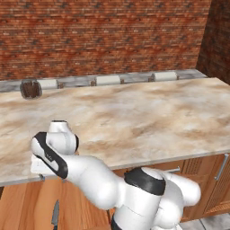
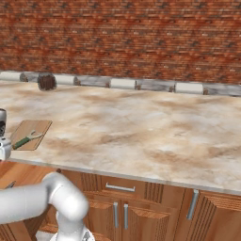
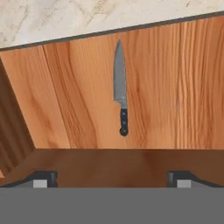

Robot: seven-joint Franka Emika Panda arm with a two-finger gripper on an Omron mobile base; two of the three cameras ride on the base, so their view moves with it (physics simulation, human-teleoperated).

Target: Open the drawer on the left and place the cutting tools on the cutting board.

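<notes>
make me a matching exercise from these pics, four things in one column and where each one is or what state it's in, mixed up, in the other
Things:
1. knife
2. green-handled tool
3. gripper
4. drawer

Places or states:
A. lying on the cutting board
B. pulled open below the counter edge
C. lying flat on the drawer floor
D. open, above the drawer, holding nothing

Pairs: 1-C, 2-A, 3-D, 4-B

Cutting board [image 2: 31, 133] partly behind arm.
</notes>
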